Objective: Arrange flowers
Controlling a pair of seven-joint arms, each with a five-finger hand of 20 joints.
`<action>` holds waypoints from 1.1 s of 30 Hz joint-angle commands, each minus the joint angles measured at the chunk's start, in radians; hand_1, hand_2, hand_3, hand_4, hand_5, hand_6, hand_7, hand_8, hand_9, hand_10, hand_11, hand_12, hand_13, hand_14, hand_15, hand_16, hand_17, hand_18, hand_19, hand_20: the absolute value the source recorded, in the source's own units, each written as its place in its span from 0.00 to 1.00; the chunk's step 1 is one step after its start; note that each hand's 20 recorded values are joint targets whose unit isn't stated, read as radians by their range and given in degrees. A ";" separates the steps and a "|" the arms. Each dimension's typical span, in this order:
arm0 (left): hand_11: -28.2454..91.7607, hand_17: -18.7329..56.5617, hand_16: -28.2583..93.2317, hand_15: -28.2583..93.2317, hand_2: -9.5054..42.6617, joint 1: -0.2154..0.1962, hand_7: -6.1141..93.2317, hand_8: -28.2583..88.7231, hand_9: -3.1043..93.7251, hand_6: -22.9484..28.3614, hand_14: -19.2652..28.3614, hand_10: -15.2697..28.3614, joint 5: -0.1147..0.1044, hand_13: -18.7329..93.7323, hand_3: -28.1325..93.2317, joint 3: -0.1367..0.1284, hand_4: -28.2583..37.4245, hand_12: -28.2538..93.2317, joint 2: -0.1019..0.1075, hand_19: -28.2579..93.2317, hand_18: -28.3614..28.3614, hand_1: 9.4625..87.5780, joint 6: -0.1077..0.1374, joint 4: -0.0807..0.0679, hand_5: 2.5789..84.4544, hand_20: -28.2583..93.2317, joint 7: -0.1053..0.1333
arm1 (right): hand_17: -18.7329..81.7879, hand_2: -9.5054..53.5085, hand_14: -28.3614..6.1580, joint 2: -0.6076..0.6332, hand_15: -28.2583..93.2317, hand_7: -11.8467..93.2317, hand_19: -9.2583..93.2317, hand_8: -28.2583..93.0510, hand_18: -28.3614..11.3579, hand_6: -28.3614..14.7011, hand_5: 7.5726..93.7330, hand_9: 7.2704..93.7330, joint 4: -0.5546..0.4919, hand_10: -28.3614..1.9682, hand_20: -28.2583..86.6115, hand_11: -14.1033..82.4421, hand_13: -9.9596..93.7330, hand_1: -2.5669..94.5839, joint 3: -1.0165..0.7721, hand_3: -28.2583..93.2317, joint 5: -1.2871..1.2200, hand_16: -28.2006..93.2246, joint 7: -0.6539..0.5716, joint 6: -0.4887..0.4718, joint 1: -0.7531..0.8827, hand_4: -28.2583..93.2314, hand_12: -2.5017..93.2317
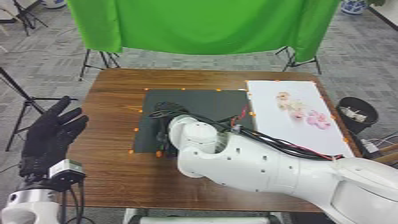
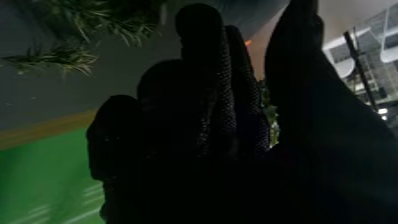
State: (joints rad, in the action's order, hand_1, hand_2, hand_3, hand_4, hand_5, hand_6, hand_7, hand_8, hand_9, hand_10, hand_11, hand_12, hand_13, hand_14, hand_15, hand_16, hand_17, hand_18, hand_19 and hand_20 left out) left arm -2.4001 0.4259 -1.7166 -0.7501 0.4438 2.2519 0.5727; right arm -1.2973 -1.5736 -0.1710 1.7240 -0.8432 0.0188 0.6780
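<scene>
Pink-and-cream flowers, two o'clock on the brown wooden tabletop. Black-gloved left hand, nine o'clock, and black-gloved right hand, near green needle-leaved sprigs: fingers of both partly curled.

L hand by table, R arm over dark mat; pink flowers on 1 white sheet.
</scene>
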 commanded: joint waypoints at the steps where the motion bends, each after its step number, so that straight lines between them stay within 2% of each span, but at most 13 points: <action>1: 0.48 0.13 0.13 0.69 0.31 -0.006 0.17 0.17 0.37 0.63 0.95 0.79 -0.003 0.36 0.78 0.014 0.11 0.32 -0.006 0.62 0.92 0.27 0.002 0.001 0.42 0.29 -0.005 | 0.76 0.00 0.68 -0.006 0.80 0.30 1.00 0.13 0.36 0.61 0.63 0.85 -0.020 0.49 0.55 0.38 0.88 0.41 -0.040 0.83 -0.017 0.37 -0.004 -0.040 0.016 0.02 0.19; 4: 0.48 0.13 0.13 0.69 0.31 -0.009 0.17 0.17 0.37 0.63 0.95 0.79 0.001 0.36 0.78 0.013 0.11 0.32 -0.018 0.62 0.92 0.27 -0.006 -0.002 0.42 0.29 -0.020 | 0.76 0.03 0.66 -0.003 0.80 0.29 1.00 0.14 0.35 0.59 0.61 0.84 -0.031 0.46 0.55 0.38 0.88 0.37 -0.040 0.82 -0.021 0.37 -0.007 -0.031 0.018 0.03 0.19; 9: 0.48 0.13 0.13 0.69 0.31 -0.059 0.17 0.17 0.37 0.63 0.95 0.79 -0.007 0.36 0.78 0.004 0.11 0.32 -0.028 0.63 0.92 0.27 0.015 0.016 0.42 0.29 -0.014 | 0.76 0.07 0.65 0.008 0.79 0.28 1.00 0.14 0.34 0.58 0.60 0.84 -0.057 0.43 0.54 0.38 0.88 0.34 -0.047 0.81 0.012 0.36 -0.010 -0.051 0.026 0.03 0.19; 10: 0.48 0.13 0.13 0.69 0.31 -0.073 0.17 0.17 0.37 0.63 0.95 0.79 -0.023 0.36 0.78 0.003 0.11 0.32 -0.013 0.63 0.92 0.27 0.020 0.017 0.42 0.29 0.013 | 0.76 0.09 0.64 0.018 0.79 0.28 1.00 0.14 0.33 0.57 0.59 0.84 -0.068 0.43 0.54 0.38 0.88 0.32 -0.028 0.81 0.002 0.36 -0.012 -0.034 0.001 0.04 0.19; 12: 0.48 0.13 0.13 0.69 0.31 -0.098 0.17 0.17 0.37 0.63 0.95 0.79 -0.028 0.36 0.78 -0.012 0.11 0.32 -0.017 0.63 0.92 0.27 0.031 0.027 0.42 0.29 0.018 | 0.76 0.13 0.63 0.030 0.79 0.27 1.00 0.14 0.32 0.56 0.59 0.84 -0.087 0.41 0.54 0.38 0.89 0.30 -0.023 0.80 0.031 0.36 -0.010 -0.036 -0.015 0.04 0.19; 14: 0.48 0.13 0.13 0.69 0.31 -0.114 0.17 0.17 0.37 0.63 0.95 0.79 -0.056 0.36 0.78 -0.013 0.11 0.32 0.011 0.63 0.92 0.27 0.039 0.029 0.42 0.29 0.056 | 0.77 0.14 0.63 0.041 0.79 0.26 1.00 0.15 0.31 0.55 0.59 0.84 -0.093 0.39 0.54 0.38 0.89 0.29 0.003 0.80 0.046 0.36 -0.011 -0.019 -0.054 0.04 0.19; 20: 0.48 0.13 0.13 0.69 0.31 -0.138 0.17 0.17 0.37 0.63 0.95 0.79 -0.065 0.36 0.78 -0.002 0.11 0.32 0.003 0.63 0.92 0.27 0.051 0.042 0.42 0.29 0.083 | 0.78 0.16 0.63 0.063 0.78 0.25 1.00 0.15 0.31 0.54 0.59 0.85 -0.116 0.38 0.55 0.38 0.90 0.27 0.020 0.80 0.051 0.36 -0.021 -0.048 -0.101 0.05 0.19; 22: 0.47 0.13 0.13 0.69 0.31 -0.157 0.17 0.17 0.37 0.63 0.95 0.79 -0.092 0.36 0.78 0.005 0.11 0.32 0.016 0.63 0.92 0.27 0.064 0.047 0.42 0.29 0.123 | 0.78 0.19 0.63 0.092 0.78 0.25 1.00 0.15 0.31 0.54 0.58 0.85 -0.153 0.37 0.55 0.38 0.90 0.26 0.008 0.80 0.040 0.36 -0.014 -0.077 -0.114 0.05 0.19; 23: 0.47 0.13 0.13 0.69 0.31 -0.160 0.17 0.17 0.37 0.63 0.95 0.79 -0.084 0.36 0.78 -0.001 0.11 0.32 0.005 0.63 0.92 0.27 0.061 0.047 0.42 0.29 0.116 | 0.78 0.19 0.62 0.113 0.78 0.25 1.00 0.15 0.31 0.53 0.58 0.85 -0.175 0.37 0.55 0.38 0.90 0.25 -0.004 0.80 0.041 0.36 -0.007 -0.079 -0.113 0.05 0.19; 25: 0.48 0.13 0.13 0.69 0.31 -0.182 0.17 0.17 0.37 0.63 0.95 0.79 -0.112 0.36 0.78 -0.002 0.11 0.32 0.036 0.63 0.92 0.27 0.070 0.053 0.42 0.29 0.161 | 0.77 0.21 0.61 0.170 0.78 0.24 1.00 0.15 0.30 0.53 0.58 0.83 -0.226 0.35 0.55 0.38 0.89 0.25 -0.022 0.80 0.032 0.36 -0.001 -0.085 -0.125 0.05 0.19; 27: 0.48 0.13 0.13 0.69 0.31 -0.190 0.17 0.17 0.37 0.63 0.95 0.79 -0.108 0.36 0.78 -0.016 0.11 0.32 0.035 0.63 0.92 0.27 0.064 0.053 0.42 0.29 0.158 | 0.76 0.22 0.59 0.222 0.78 0.24 1.00 0.16 0.30 0.53 0.57 0.81 -0.277 0.34 0.53 0.37 0.88 0.25 -0.083 0.80 0.044 0.36 -0.036 -0.117 -0.094 0.06 0.19; 31: 0.48 0.13 0.13 0.69 0.31 -0.220 0.17 0.17 0.37 0.63 0.95 0.79 -0.132 0.36 0.78 -0.021 0.11 0.32 0.042 0.63 0.92 0.27 0.074 0.065 0.42 0.29 0.198 | 0.74 0.24 0.55 0.293 0.78 0.25 1.00 0.16 0.30 0.52 0.59 0.74 -0.354 0.28 0.48 0.33 0.85 0.27 -0.299 0.80 0.013 0.36 -0.145 -0.211 0.066 0.07 0.18; 33: 0.48 0.13 0.13 0.69 0.31 -0.219 0.17 0.17 0.37 0.63 0.95 0.79 -0.105 0.36 0.78 -0.028 0.11 0.32 0.023 0.63 0.92 0.27 0.070 0.066 0.42 0.29 0.162 | 0.74 0.24 0.50 0.326 0.79 0.24 1.00 0.16 0.30 0.50 0.58 0.70 -0.363 0.23 0.45 0.31 0.83 0.28 -0.386 0.80 -0.032 0.35 -0.182 -0.231 0.134 0.07 0.18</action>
State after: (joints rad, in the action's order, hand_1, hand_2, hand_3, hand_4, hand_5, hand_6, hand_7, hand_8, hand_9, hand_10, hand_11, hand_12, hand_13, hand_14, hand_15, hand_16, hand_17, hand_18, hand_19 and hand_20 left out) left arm -2.5906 0.3167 -1.7308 -0.7146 0.5058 2.3041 0.7508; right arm -1.1149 -1.8828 -0.2773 1.7519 -0.8718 -0.1339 0.6127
